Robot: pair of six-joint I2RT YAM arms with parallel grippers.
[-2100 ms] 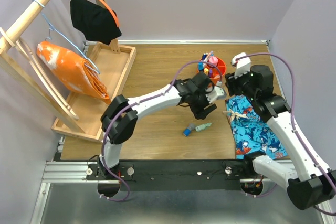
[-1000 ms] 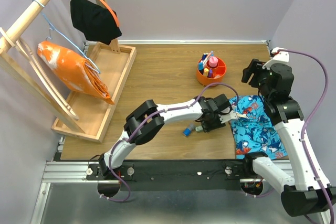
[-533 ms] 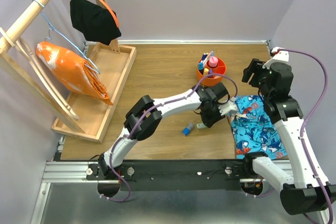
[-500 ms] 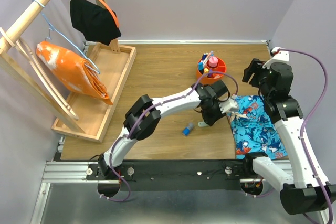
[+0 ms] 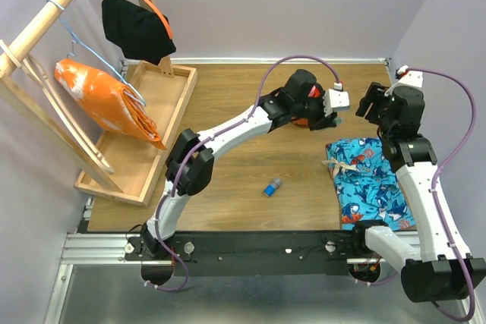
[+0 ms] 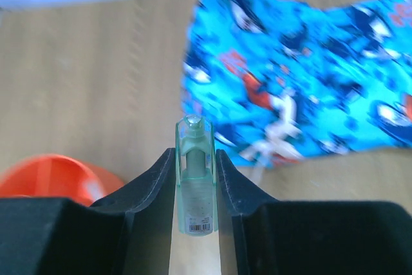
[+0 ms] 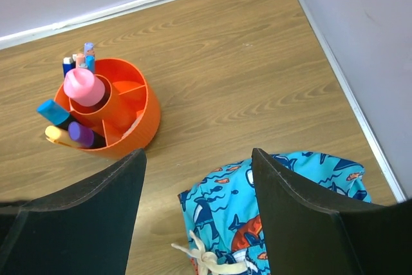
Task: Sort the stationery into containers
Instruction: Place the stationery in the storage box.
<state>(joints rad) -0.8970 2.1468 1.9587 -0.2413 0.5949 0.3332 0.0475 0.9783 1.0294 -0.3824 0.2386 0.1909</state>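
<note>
The left pincer (image 6: 195,156) grips a green marker (image 6: 196,205), with the orange pot (image 6: 48,175) just beside it; the right pincer (image 7: 198,165) gapes wide.

The orange pot (image 7: 143,119) is moulded in glossy plastic. The table (image 7: 225,49) is surfaced in matt, grained wood.

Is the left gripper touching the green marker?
Touching. In the left wrist view the left gripper clamps the green marker on both sides, no gap.
</note>
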